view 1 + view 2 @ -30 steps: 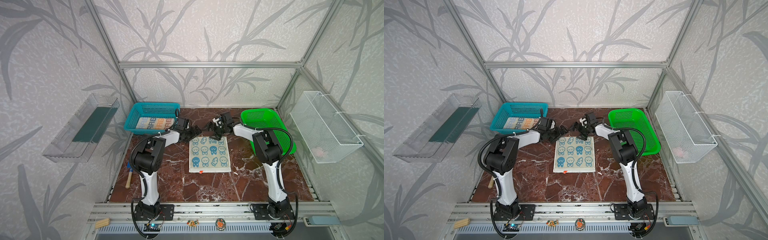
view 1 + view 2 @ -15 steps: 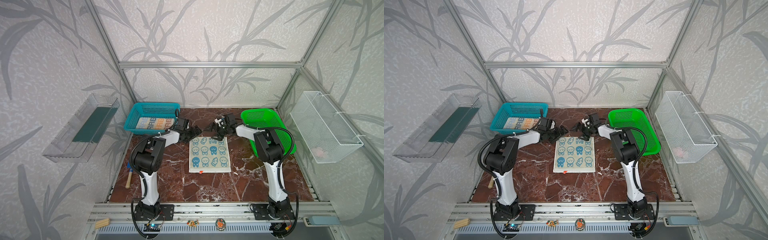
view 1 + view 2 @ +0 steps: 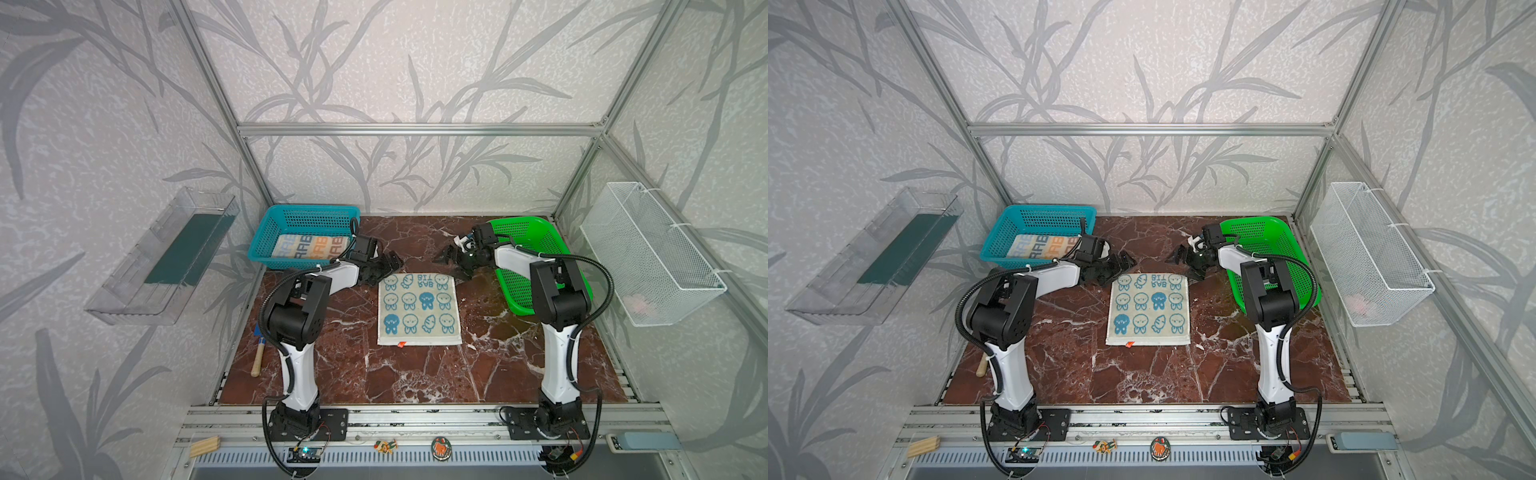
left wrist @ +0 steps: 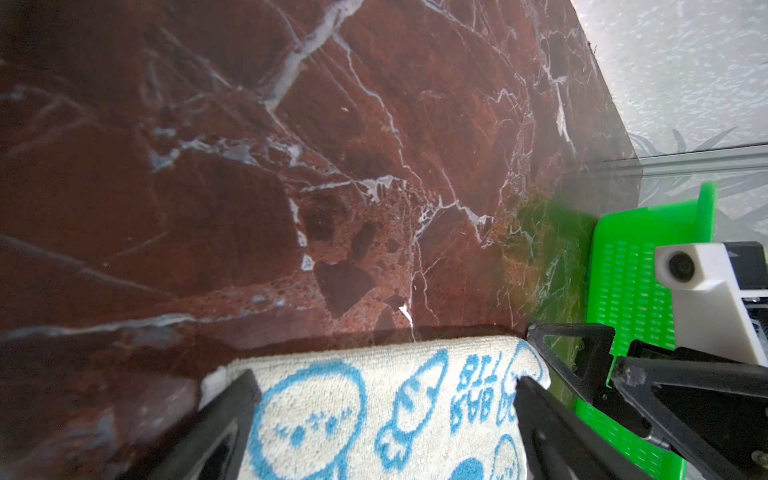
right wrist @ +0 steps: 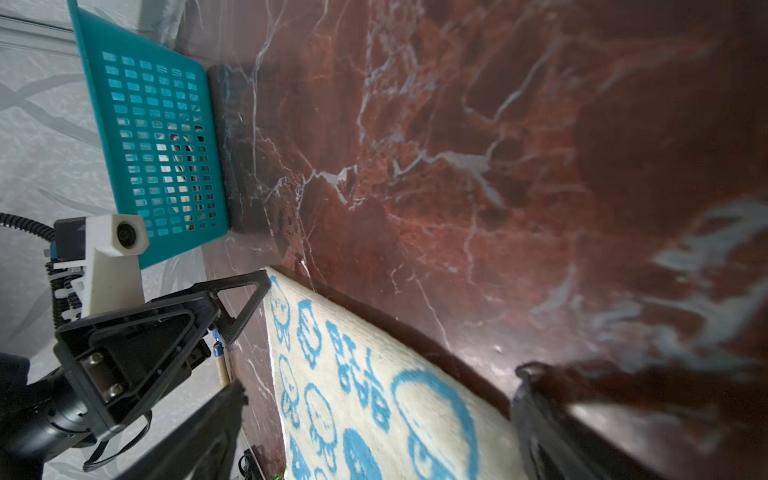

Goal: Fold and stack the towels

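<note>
Both top views, two towels, two baskets

The cream towel with blue bunnies carries blue lettering in one square of its far row: two stacked lines, "RAB" and "BIT", which stand upside down in both top views and appear again in both wrist views. The striped towel inside the teal basket bears large block letters "RAB", repeated side by side across its coloured bands, legible in both top views. Whether more letters follow on that towel cannot be told, since the basket wall covers its near edge.
</note>
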`<move>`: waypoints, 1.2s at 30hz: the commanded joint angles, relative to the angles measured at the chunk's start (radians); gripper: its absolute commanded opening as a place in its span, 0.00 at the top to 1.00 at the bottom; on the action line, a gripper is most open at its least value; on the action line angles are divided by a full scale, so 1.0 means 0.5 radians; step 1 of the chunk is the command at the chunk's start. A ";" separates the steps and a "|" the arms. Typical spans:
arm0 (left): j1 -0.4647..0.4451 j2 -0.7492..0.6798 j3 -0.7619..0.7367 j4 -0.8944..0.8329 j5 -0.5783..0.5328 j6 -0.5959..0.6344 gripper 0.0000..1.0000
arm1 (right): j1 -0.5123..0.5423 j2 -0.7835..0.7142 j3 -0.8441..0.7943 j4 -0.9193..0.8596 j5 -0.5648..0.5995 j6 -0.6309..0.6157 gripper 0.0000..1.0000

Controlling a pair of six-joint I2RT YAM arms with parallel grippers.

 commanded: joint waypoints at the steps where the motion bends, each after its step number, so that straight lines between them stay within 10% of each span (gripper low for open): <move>1: 0.015 0.048 -0.100 -0.215 -0.082 -0.016 0.01 | -0.029 -0.072 -0.020 -0.246 0.163 -0.158 0.01; 20: -0.062 -0.270 0.167 -0.465 -0.245 0.247 0.01 | 0.085 -0.195 0.227 -0.657 0.496 -0.508 0.00; 36: -0.234 -0.500 0.063 -0.608 -0.548 0.532 0.01 | 0.244 0.139 0.551 -0.897 0.883 -0.776 0.25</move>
